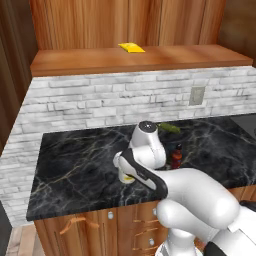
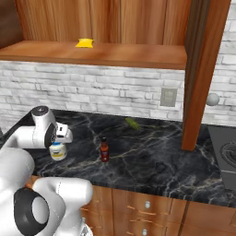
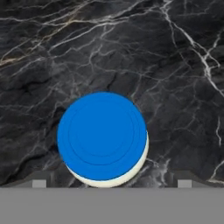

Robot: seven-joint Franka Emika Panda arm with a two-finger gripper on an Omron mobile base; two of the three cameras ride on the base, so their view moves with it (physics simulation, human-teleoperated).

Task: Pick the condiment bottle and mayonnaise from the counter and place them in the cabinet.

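The cabinet [image 2: 115, 54], a reddish wooden recess with a flat shelf above the white brick wall, is the largest thing here and lies well above the work. Below it the black marble counter [image 1: 75, 170] carries both task items. The white arm bends down over the counter's left part, and the gripper [image 3: 108, 183] hangs directly over the mayonnaise [image 3: 103, 138], looking straight down on its round blue lid; the two finger tips sit wide apart at the bottom of the hand view, one on each side of the jar, touching nothing. The jar is squat and rigid, probably moderately heavy if full, with smooth sides that could slip, so a hold on the white body just under the lid, across its full width, looks safest; the lid's overhang would then help stop it sliding down. It appears wide for the fingers, so they likely need nearly their full opening. The condiment bottle [image 2: 104, 150] stands upright near the jar on its right, apart from it. Slim, light and tall, it would tip easily, and is best taken at mid-body rather than the narrow neck.
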